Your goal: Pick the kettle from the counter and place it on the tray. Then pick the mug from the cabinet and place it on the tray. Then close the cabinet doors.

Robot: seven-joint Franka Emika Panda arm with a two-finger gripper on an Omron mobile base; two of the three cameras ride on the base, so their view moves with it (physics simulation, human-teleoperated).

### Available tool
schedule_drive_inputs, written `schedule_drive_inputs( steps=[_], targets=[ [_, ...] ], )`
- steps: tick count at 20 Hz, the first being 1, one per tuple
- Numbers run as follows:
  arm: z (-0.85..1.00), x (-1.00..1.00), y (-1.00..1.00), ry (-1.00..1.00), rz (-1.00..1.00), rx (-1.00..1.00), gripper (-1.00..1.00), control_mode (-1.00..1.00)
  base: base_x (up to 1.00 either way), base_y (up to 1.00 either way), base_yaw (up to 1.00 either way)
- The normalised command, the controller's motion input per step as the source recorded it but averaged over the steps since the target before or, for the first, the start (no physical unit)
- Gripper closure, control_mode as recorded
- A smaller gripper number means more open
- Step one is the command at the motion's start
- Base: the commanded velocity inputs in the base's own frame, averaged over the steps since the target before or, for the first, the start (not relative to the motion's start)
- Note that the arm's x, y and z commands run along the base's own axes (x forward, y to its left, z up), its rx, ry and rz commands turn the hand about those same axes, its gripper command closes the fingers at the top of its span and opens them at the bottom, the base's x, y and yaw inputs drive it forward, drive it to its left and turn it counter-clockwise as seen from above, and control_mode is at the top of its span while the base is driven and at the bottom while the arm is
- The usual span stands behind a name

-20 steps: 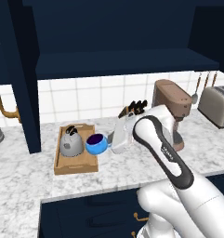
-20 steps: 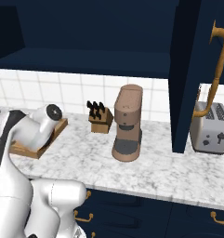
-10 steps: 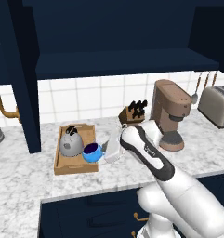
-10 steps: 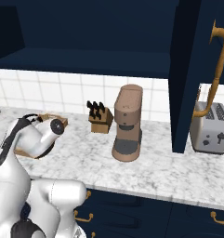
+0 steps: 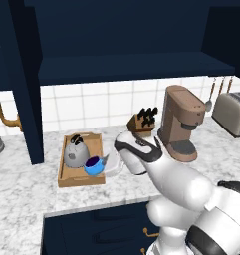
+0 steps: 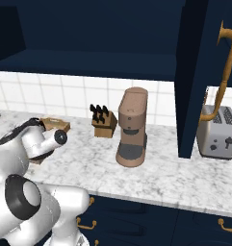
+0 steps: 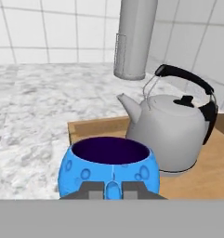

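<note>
Gripper [image 7: 112, 189] pinches the blue mug [image 7: 109, 166] by its handle, holding it over the near end of the tray [image 5: 66, 175], beside the kettle [image 5: 75, 154] already sitting there, ready to set down.

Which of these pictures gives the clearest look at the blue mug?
The hand view: the mug is close up, its dark inside visible, beside the kettle. The left base view shows it small over the tray. In the right base view the arm hides it.
</note>
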Motion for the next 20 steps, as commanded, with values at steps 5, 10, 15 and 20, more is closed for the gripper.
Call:
schedule_drive_inputs(
  steps=[5, 10, 15, 20],
  targets=[
    [-0.35, 0.51, 0.18, 0.00, 0.02, 0.00, 1.00, -1.00, 0.00, 0.00, 0.00],
    [-0.41, 0.39, 0.21, 0.00, 0.02, 0.00, 1.00, -1.00, 0.00, 0.00, 0.00],
    [-0.35, 0.19, 0.26, 0.00, 0.02, 0.00, 1.00, -1.00, 0.00, 0.00, 0.00],
    [-0.09, -0.23, 0.10, 0.04, 0.04, 0.00, -1.00, -1.00, 0.00, 0.00, 0.00]
  ],
)
